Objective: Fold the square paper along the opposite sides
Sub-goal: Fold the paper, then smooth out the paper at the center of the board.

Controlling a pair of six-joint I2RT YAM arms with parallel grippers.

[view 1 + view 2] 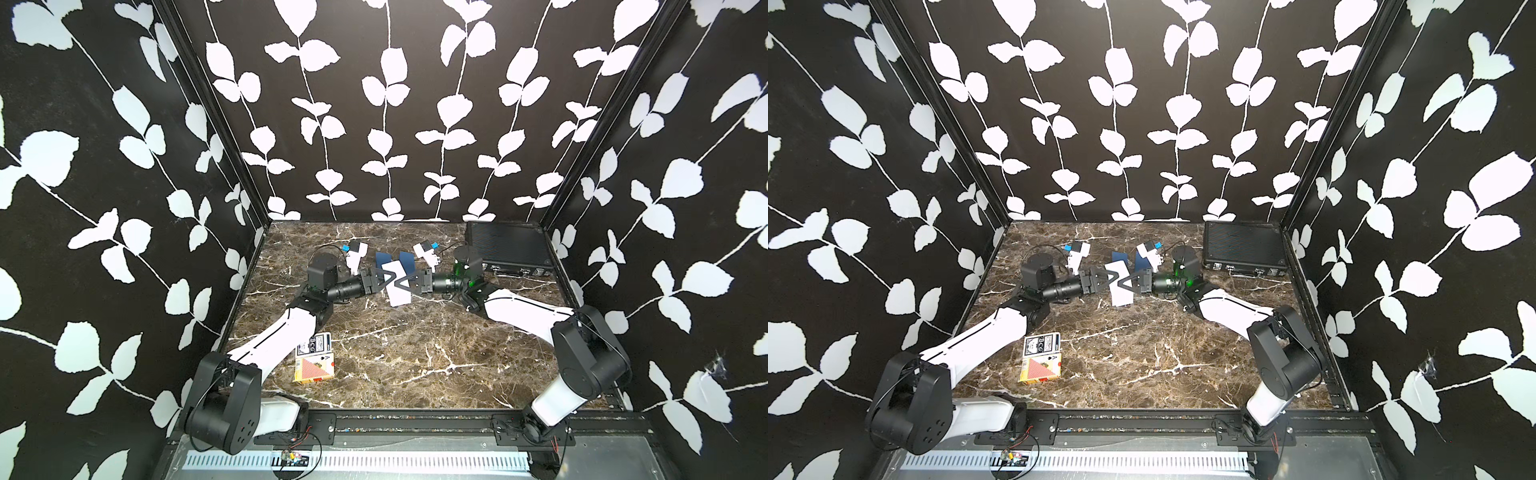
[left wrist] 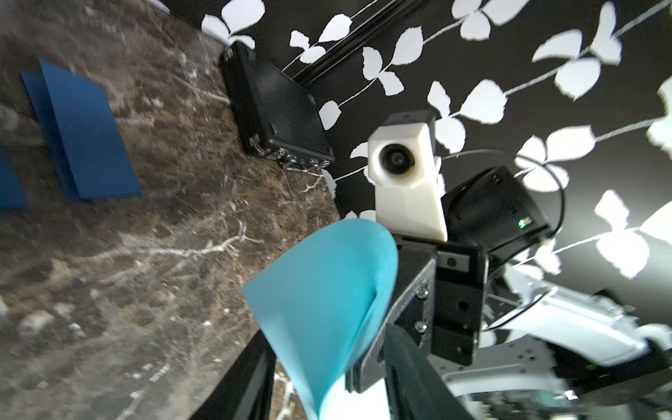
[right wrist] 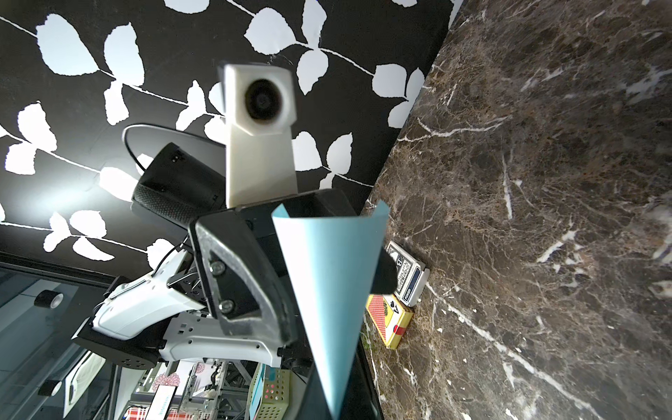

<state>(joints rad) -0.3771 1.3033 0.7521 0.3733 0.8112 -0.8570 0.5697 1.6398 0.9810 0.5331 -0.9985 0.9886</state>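
Right gripper [image 1: 401, 286] clamped on the square paper [image 1: 399, 297]; left gripper [image 1: 386, 279] with jaws apart around the same sheet.

Both grippers meet tip to tip over the marble table [image 1: 415, 353], mid-width and toward its rear. The sheet is held curled between them. Its white face shows in both top views, its light blue face in both wrist views [image 2: 327, 291] [image 3: 331, 291]. In the right wrist view the left gripper's fingers [image 3: 251, 291] stand one on each side of the sheet with a gap between them; no pinch is seen. Contact between the sheet's lower edge and the table cannot be determined. Two dark blue folded papers [image 1: 406, 259] lie just behind the grippers. A black case [image 1: 507, 245] occupies the rear right corner. Two playing-card boxes [image 1: 312, 368] lie touching each other near the front left.
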